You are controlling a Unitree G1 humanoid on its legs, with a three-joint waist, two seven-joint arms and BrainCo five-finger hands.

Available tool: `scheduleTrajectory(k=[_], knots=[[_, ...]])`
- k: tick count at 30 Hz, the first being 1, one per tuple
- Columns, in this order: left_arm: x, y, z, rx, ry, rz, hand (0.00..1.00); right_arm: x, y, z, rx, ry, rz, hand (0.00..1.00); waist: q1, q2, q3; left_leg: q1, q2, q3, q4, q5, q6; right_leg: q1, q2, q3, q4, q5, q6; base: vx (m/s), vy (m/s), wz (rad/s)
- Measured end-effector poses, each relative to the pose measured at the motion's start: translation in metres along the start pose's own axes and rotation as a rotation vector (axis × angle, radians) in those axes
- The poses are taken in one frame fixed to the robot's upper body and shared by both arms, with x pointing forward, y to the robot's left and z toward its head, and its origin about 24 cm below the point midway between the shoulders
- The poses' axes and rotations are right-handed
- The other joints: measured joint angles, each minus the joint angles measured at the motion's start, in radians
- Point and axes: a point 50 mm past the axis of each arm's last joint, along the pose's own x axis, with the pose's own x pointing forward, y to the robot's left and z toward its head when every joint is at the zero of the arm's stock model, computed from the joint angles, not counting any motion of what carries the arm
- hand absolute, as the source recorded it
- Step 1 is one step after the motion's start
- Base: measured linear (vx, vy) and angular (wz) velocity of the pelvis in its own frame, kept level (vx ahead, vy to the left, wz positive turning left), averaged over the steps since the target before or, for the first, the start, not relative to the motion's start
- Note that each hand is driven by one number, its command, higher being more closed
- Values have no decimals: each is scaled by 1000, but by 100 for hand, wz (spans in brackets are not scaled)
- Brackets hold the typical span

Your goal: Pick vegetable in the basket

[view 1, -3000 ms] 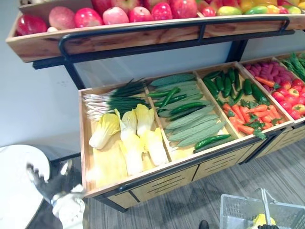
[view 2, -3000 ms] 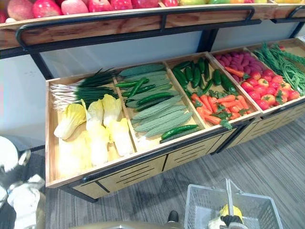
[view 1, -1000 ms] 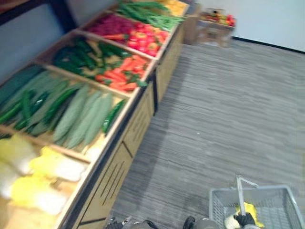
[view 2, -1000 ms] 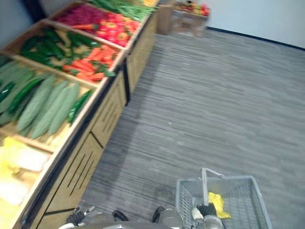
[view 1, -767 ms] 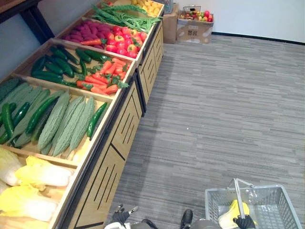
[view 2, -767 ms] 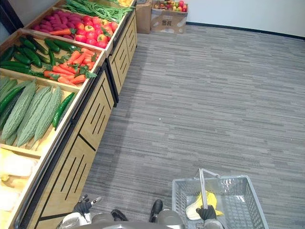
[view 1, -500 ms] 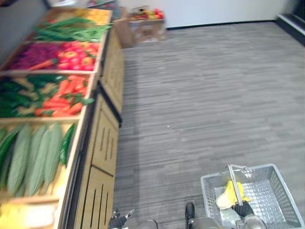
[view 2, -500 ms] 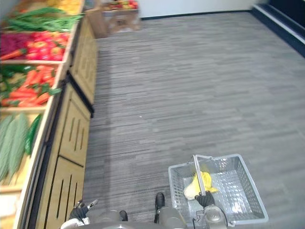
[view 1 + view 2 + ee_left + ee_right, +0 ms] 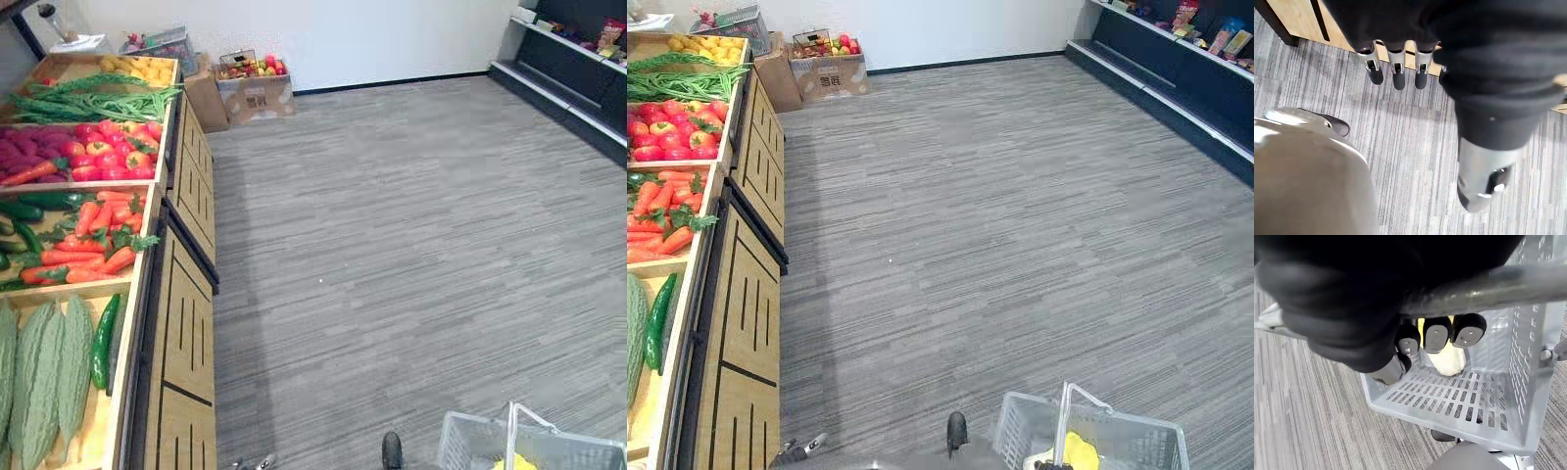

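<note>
A grey mesh basket (image 9: 1117, 441) hangs low at the right, and its metal handle (image 9: 1484, 286) has my right hand (image 9: 1437, 335) curled round it. Inside the basket lies a yellow-white cabbage (image 9: 1447, 362), also seen as a yellow patch (image 9: 1080, 452). My left hand (image 9: 1396, 73) hangs beside the stand's wooden front with straight fingers and holds nothing. Its fingertips (image 9: 799, 450) peek in at the bottom edge. The vegetable stand (image 9: 181, 323) runs along the left with carrots (image 9: 93, 240), tomatoes (image 9: 113, 157), bitter gourds (image 9: 54, 367) and a cucumber (image 9: 102, 343).
Green beans (image 9: 93, 103) and yellow fruit (image 9: 132, 69) fill the far bins. A cardboard box of fruit (image 9: 253, 88) stands against the back wall. Dark low shelving (image 9: 1176, 73) lines the right side. Grey striped floor (image 9: 999, 215) stretches between the stand and the shelving.
The camera has swung right, so the stand slid to the left edge and open floor came in. The basket sits lower in view, still hanging from my right hand with the cabbage inside.
</note>
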Motion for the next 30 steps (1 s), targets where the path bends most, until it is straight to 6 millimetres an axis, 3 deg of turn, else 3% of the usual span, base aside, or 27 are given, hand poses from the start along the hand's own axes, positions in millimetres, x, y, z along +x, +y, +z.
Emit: scheduleTrajectory(k=[16, 22, 25, 28, 29, 30], knots=[[0, 1, -1, -40, 2, 6, 0, -1, 4, -4, 12, 18, 8, 100, 12, -4, -3, -12, 4, -18, -4, 1, 0, -1, -9, -66, 0, -3, -5, 2, 0, 5], [0, 0, 0, -41, 1, 11, 0, -1, 5, -7, 9, 31, 11, 100, 11, 2, -3, -10, 26, -22, 35, 8, -20, 11, 1, -98, 30, -41, -20, 45, -41, 7], [0, 4, 1, -56, -12, 41, 0, -2, 5, -11, 24, 41, 9, 100, 11, -13, 15, -25, 29, -19, 165, 8, -21, 8, -18, -133, 165, -133, -22, 2, -40, 15], [-5, 10, -3, -129, -30, 89, 0, -2, 9, -9, -16, 29, 31, 100, 13, -27, 22, -184, 54, 18, 502, 35, -33, -9, -21, -139, 234, -180, -34, 3, -80, -6], [-7, 9, -9, -179, -15, 101, 0, -2, 11, -6, -49, 18, 43, 100, 25, 2, 23, -242, 98, 27, 602, 80, -6, 1, -2, -160, 271, -178, -35, 113, -88, -30], [-8, 8, -14, -199, -3, 105, 0, -1, 12, -1, -69, 0, 53, 100, 36, -2, 30, -264, 103, 36, 658, 94, -5, -19, -25, -187, 357, -217, -50, 164, -90, -29]])
